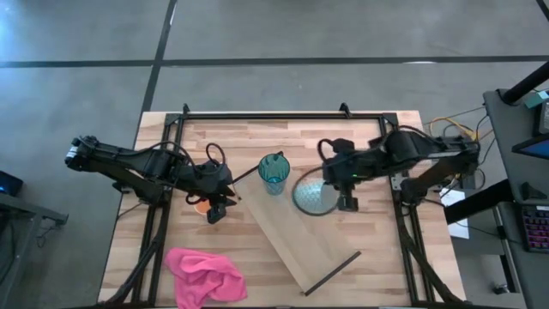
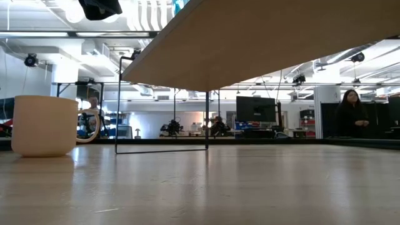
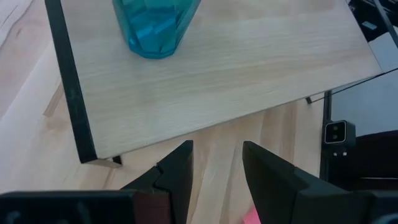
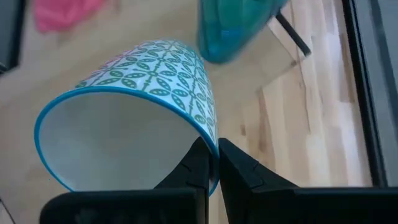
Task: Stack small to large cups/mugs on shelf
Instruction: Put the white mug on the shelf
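Note:
The teal tumbler (image 1: 274, 172) stands upright on the light wood shelf (image 1: 300, 245), near its far end; it also shows in the left wrist view (image 3: 155, 28). My right gripper (image 1: 346, 201) is shut on a whitish cup (image 1: 315, 196) with a blue rim and a green pattern, over the shelf's right edge beside the tumbler. My left gripper (image 1: 220, 209) is open and empty, high by the shelf's left end, with the orange mug (image 1: 202, 206) right beside it. In the low view a pale mug with a handle (image 2: 44, 125) stands on the tabletop. My right gripper holds the patterned cup by its rim (image 4: 210, 142), on the side nearest the arm. One finger (image 4: 196, 165) is inside the cup and one is outside, pinching the wall. The fingers come from the table's right, slanting down. I cannot tell whether the cup's base touches the shelf.
A pink cloth (image 1: 204, 275) lies crumpled at the table's near left. The shelf lies slantwise across the table's middle, on thin dark brackets (image 1: 333, 272). A dark frame (image 1: 283, 113) runs along the table's far and side edges. A person (image 2: 351, 112) stands in the room beyond.

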